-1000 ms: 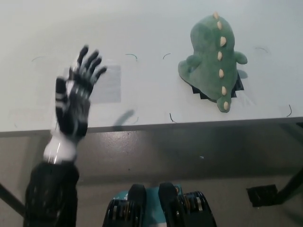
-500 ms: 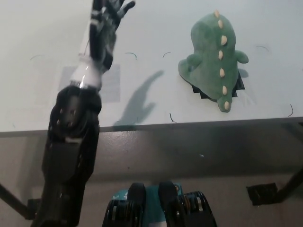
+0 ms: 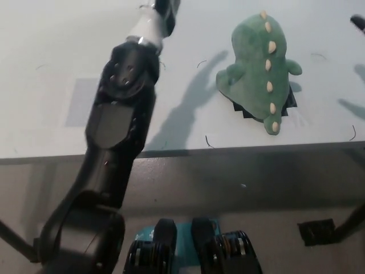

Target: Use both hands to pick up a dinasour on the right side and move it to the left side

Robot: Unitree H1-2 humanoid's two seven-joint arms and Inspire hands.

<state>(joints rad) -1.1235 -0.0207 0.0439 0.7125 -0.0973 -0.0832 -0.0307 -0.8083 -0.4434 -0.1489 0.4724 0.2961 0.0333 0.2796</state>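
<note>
A green plush dinosaur [image 3: 256, 63] with cream spikes down its back lies on the right part of the white table [image 3: 45, 51], on a small black jagged patch [image 3: 288, 103]. My left arm [image 3: 122, 108] reaches from the lower left up across the table. Only the heel of my left hand [image 3: 165, 5] shows at the top edge, left of the dinosaur and apart from it; the rest is cut off. A black tip of my right hand [image 3: 358, 21] pokes in at the right edge, beyond the dinosaur and not touching it.
A pale grey rectangle [image 3: 78, 103] is marked on the table's left side. Small black curved marks [image 3: 208, 141] are scattered on the top. The table's front edge [image 3: 239, 149] runs across the middle, with floor below and a black foot [image 3: 316, 233] at the lower right.
My left arm has swung forward and rightward over the table, carrying the hand out past the top edge. A black tip of my right hand has come in at the right edge. The dinosaur has stayed put.
</note>
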